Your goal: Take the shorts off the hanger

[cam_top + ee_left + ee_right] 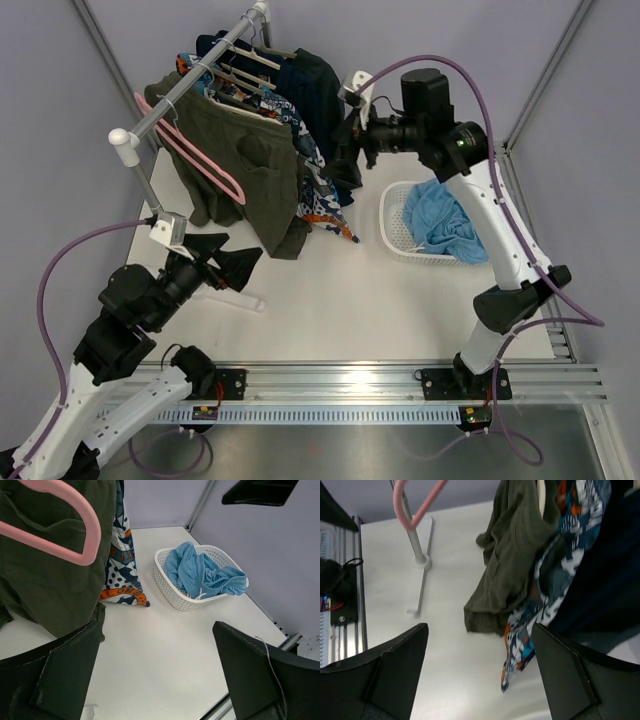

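Observation:
Olive green shorts [250, 170] hang from the rack rail on the near side, with an empty pink hanger [205, 165] in front of them. Patterned blue-orange shorts [318, 195] and navy shorts [315, 90] hang behind. My left gripper [225, 262] is open and empty, high over the table just near of the olive shorts [45, 580]. My right gripper [348, 150] is open and empty, right beside the navy and patterned shorts [555, 580], not holding them. The olive shorts [515, 555] hang ahead of it.
A white basket [398, 235] at the right holds a light blue garment [445, 220]; it also shows in the left wrist view [170, 582]. The rack's post and foot [417, 555] stand on the table at the left. More hangers with clothes fill the far rail.

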Robot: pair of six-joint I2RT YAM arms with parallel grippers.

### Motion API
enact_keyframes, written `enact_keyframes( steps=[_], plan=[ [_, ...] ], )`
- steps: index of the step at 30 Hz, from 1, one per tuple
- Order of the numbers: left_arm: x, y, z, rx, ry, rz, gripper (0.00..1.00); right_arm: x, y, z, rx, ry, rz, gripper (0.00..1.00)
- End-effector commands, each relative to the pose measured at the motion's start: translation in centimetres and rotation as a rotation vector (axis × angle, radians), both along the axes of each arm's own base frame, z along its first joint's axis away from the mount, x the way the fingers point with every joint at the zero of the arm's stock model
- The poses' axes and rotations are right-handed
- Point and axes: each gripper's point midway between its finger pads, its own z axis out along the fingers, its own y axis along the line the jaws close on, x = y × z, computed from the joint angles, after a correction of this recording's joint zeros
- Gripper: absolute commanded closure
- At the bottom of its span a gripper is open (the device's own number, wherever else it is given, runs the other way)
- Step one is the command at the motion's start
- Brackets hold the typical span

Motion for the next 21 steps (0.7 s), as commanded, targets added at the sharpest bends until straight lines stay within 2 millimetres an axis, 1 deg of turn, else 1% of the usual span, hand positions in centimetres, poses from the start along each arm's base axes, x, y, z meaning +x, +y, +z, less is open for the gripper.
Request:
enact_keyframes(
  steps=[1, 2, 3, 4, 5, 6, 7, 8, 9, 10, 12, 13, 14, 17, 21],
  plan=[
    [-0.7, 1.0, -0.4, -0.061, 0.014, 0.033, 0.01, 2.9, 4.1, 5.6, 0.131, -0.179, -0.07, 0.07],
    [-0.8, 1.2, -0.8, -0.064, 0.022, 0.038, 0.01, 2.8, 5.7, 5.7, 0.136, -0.223, -0.036, 0.04],
    [-1.0, 1.3, -1.0, -0.069, 0.025, 0.041, 0.01, 2.7, 6.5, 6.6, 0.146, -0.278, -0.004, 0.03],
    [-1.3, 1.5, -1.4, -0.081, 0.03, 0.042, 0.01, 3.6, 7.6, 5.6, 0.136, -0.294, 0.02, 0.01],
    [-1.4, 1.7, -1.7, -0.083, 0.035, 0.047, 0.01, 4.0, 8.4, 5.5, 0.134, -0.333, 0.046, 0.01],
    [-1.5, 1.7, -1.9, -0.086, 0.036, 0.045, 0.01, 3.9, 8.9, 6.2, 0.151, -0.361, 0.067, 0.01],
    [-1.6, 1.9, -2.1, -0.092, 0.036, 0.047, 0.01, 5.2, 10.0, 5.0, 0.146, -0.356, 0.072, 0.0],
    [-1.7, 2.0, -2.1, -0.093, 0.035, 0.05, 0.01, 5.7, 10.5, 4.8, 0.146, -0.363, 0.074, 0.0],
    [-1.8, 2.1, -2.3, -0.088, 0.041, 0.052, 0.01, 5.7, 10.7, 6.1, 0.169, -0.393, 0.078, 0.0],
    [-1.9, 2.2, -2.4, -0.083, 0.04, 0.053, 0.01, 6.6, 11.7, 4.7, 0.162, -0.376, 0.089, 0.02],
    [-1.9, 2.4, -2.6, -0.077, 0.042, 0.058, 0.01, 7.2, 12.3, 4.9, 0.181, -0.386, 0.079, 0.02],
    [-2.0, 2.4, -2.6, -0.075, 0.04, 0.058, 0.01, 7.8, 13.0, 4.5, 0.184, -0.396, 0.07, 0.03],
    [-2.0, 2.5, -2.7, -0.075, 0.037, 0.059, 0.01, 8.1, 13.2, 4.5, 0.183, -0.419, 0.062, 0.03],
    [-1.9, 2.5, -2.9, -0.074, 0.036, 0.063, 0.01, 8.8, 14.2, 3.4, 0.164, -0.442, 0.055, 0.04],
    [-1.9, 2.5, -3.3, -0.065, 0.038, 0.061, 0.01, 9.8, 14.6, 1.9, 0.135, -0.446, 0.044, 0.06]
  ],
)
